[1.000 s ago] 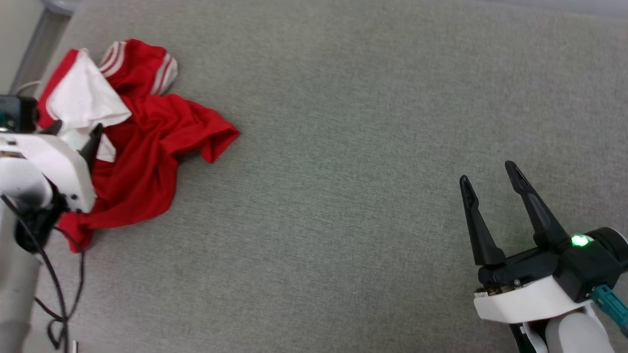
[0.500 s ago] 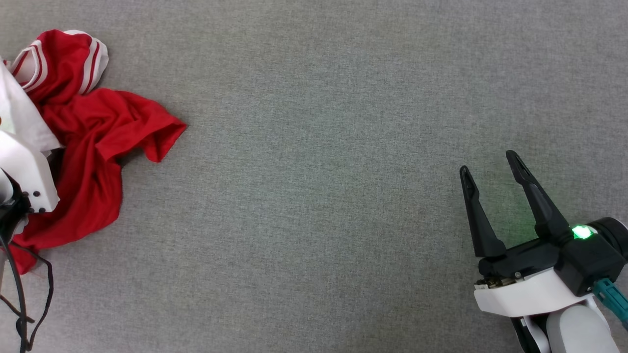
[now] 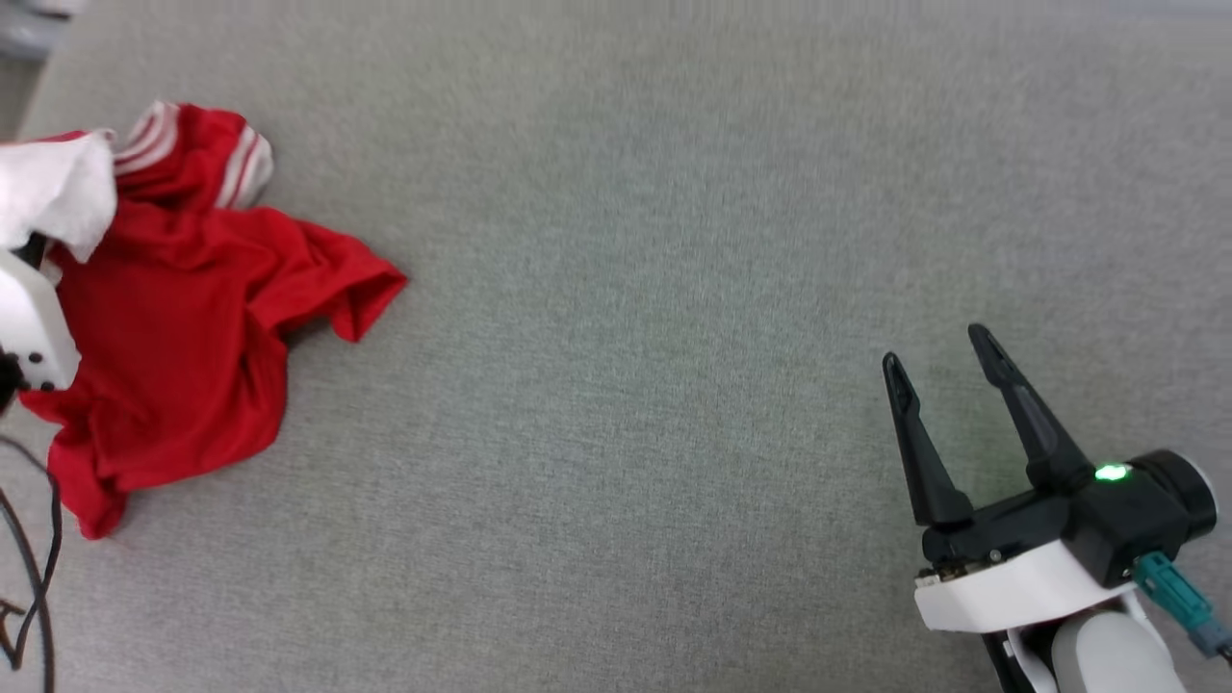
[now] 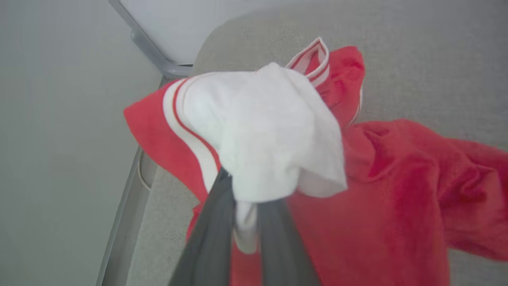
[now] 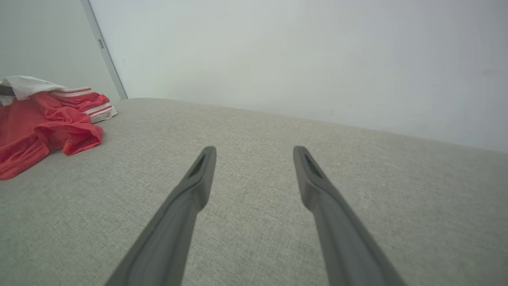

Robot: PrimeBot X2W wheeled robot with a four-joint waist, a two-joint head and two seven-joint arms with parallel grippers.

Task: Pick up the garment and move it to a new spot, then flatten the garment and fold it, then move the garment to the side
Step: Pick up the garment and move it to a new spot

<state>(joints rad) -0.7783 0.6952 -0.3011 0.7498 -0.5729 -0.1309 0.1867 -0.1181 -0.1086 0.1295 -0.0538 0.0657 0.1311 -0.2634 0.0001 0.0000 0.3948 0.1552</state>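
Note:
The garment (image 3: pixel 183 318), a crumpled red jersey with striped trim, lies at the far left of the grey surface. In the left wrist view my left gripper (image 4: pixel 246 210) is shut on a bunch of its white sleeve (image 4: pixel 270 135), which is raised above the red cloth (image 4: pixel 377 198). The sleeve hides the fingertips. In the head view the left gripper's white body (image 3: pixel 29 318) shows at the left edge. My right gripper (image 3: pixel 934 348) stands open and holds nothing at the lower right, far from the garment (image 5: pixel 43 127). Its own wrist view shows the same open right gripper (image 5: pixel 254 150) above bare cloth.
The grey padded surface (image 3: pixel 674 289) stretches wide between the garment and the right gripper. Its left edge is close behind the garment, with a metal frame bar (image 4: pixel 151 47) beyond it. A black cable (image 3: pixel 38 539) hangs at the lower left. A pale wall (image 5: pixel 317 59) rises behind.
The head camera has shifted. My left gripper has shut on the white sleeve and drawn it up into a bunch. The right gripper keeps its open stance.

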